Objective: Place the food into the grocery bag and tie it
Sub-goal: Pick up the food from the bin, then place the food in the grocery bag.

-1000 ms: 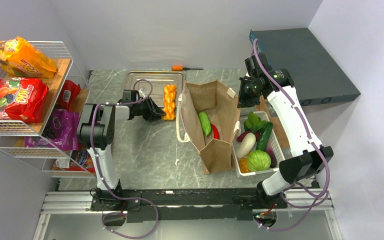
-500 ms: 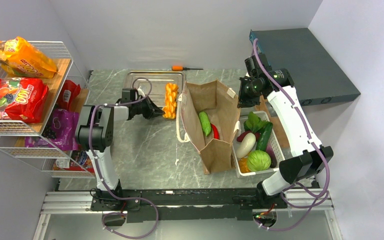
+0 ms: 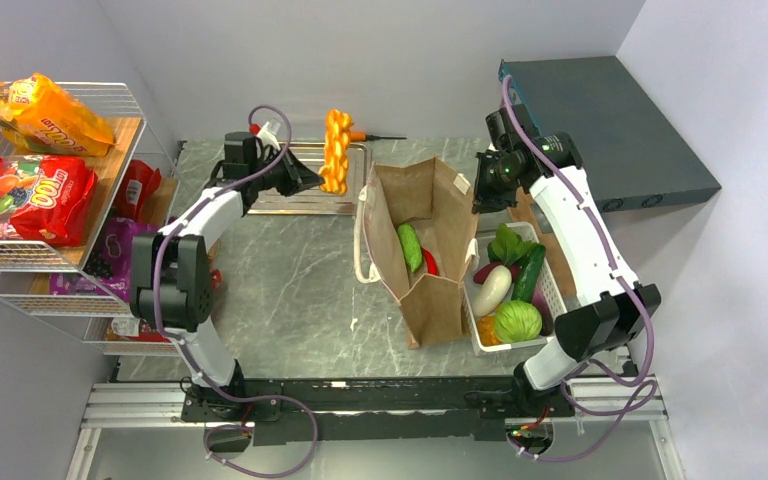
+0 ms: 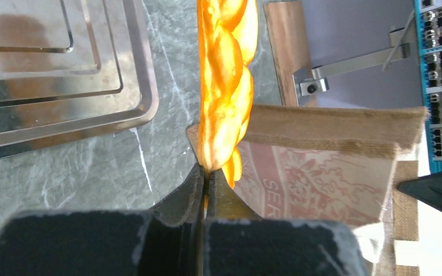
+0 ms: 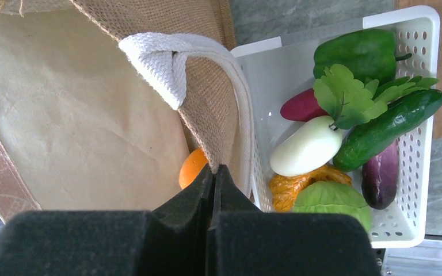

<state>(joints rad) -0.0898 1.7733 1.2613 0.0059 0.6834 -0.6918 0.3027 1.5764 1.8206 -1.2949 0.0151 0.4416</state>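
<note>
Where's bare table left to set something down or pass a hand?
Widest bare patch: the marble table between the left arm and the bag, on the arms' side of the metal tray. The tray's visible part looks bare too. Crowded: right side, where bag, basket and the right gripper pinching the bag's rim leave no gap.

A steel tray (image 3: 312,205) lies near an orange-handled screwdriver (image 3: 370,136); a white basket (image 5: 282,69) stands against the bag on the right.
</note>
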